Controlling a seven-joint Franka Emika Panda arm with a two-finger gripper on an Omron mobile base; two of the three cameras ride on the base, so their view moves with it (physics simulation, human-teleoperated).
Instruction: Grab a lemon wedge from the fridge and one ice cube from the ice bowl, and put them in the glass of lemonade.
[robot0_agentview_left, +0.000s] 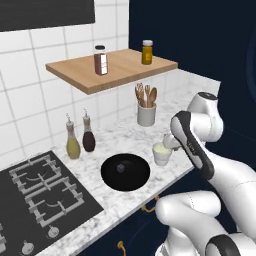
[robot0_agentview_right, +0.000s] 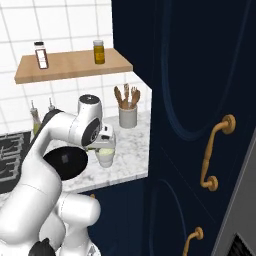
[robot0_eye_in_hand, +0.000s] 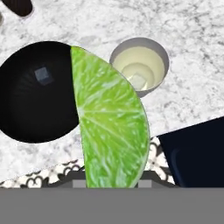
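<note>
In the hand view, my gripper (robot0_agentview_left: 169, 142) is shut on the lemon wedge (robot0_eye_in_hand: 109, 127), a yellow-green slice that stands upright close to the camera and covers the fingertips. The gripper hangs just above the glass of lemonade (robot0_agentview_left: 162, 153) (robot0_agentview_right: 105, 156) (robot0_eye_in_hand: 140, 65). A small pale cube shows in the drink. To the glass's left lies the black ice bowl (robot0_agentview_left: 135, 182) (robot0_agentview_right: 75, 167) (robot0_eye_in_hand: 26, 109), with one greyish ice cube (robot0_agentview_left: 120, 168) (robot0_agentview_right: 64, 159) (robot0_eye_in_hand: 43, 75) in it. A grey strip at the lower right edge of the right base view looks like the fridge (robot0_agentview_right: 245, 200).
A grey holder of wooden utensils (robot0_agentview_left: 146, 114) stands behind the glass. Two bottles (robot0_agentview_left: 80, 137) stand by the wall and the stove (robot0_agentview_left: 40, 195) is at the left. A wooden shelf (robot0_agentview_left: 120, 70) with two jars hangs above. Tall navy cabinets (robot0_agentview_right: 200, 100) with brass handles close the right side.
</note>
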